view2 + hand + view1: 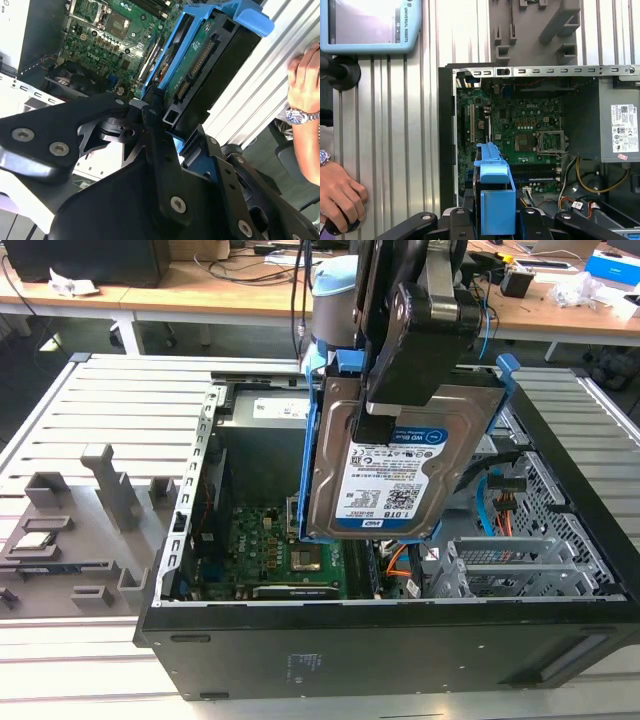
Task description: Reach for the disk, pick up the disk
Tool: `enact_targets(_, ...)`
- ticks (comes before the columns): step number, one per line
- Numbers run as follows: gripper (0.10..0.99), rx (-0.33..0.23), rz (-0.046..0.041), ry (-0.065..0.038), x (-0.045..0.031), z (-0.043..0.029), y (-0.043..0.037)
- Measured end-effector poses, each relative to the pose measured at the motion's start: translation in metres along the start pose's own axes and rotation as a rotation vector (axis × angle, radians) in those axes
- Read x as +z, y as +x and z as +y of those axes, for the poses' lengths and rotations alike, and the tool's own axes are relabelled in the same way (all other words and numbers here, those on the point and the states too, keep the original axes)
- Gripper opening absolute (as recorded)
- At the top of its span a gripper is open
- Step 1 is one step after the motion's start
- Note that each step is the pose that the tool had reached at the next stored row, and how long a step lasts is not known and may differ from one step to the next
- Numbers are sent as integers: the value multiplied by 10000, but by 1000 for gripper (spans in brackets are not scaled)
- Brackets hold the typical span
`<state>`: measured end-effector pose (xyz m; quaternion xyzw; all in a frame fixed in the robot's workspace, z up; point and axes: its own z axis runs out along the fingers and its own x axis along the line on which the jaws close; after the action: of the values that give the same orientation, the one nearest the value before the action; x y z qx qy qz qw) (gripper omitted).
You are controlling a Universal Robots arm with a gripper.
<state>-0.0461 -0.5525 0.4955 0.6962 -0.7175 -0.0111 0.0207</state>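
Disk: flat rectangular silver-grey metal hard drive (385, 465) with a white-and-blue barcode label, clipped in a glossy blue plastic frame; it hangs upright in the air above the open case, clear of the motherboard below.
Tool: black, matte, screw-studded linkage tool (385, 420) closed on the disk's upper part, one finger pad pressed flat on the labelled face.
Case: black sheet-metal computer case (380, 650) lying on its side, lid off, on the ribbed aluminium worktop (120, 400).
Inside the case: green motherboard (270, 550) with a square processor socket; perforated grey metal drive cage (520, 565) at the exterior view's right, with orange and blue cables beside it.
Around: grey plastic fixture blocks (75, 530) on the worktop at the exterior view's left, right beside the case; wooden desks behind.
Exterior view: shows the label side of the disk.
Second wrist view: shows the disk's (200, 60) other side edge-on, with green circuit board, black connector and blue frame tab, and a person's hand (302, 82) with a metal wristwatch on the worktop.
First wrist view: looks down the blue frame's edge (495, 195) into the case; a hand (340, 197) rests on the worktop, and a light blue tablet-like pendant (370, 25) lies near it.
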Motion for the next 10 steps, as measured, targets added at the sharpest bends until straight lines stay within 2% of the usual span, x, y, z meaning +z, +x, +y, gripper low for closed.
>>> enact_targets(3,369,-2,1,0,0,-4,1)
enact_targets(6,369,0,1,0,-3,-52,-1)
enact_targets(7,369,-1,1,0,-5,-104,-2)
enact_targets(10,369,0,0,0,-8,-171,-4)
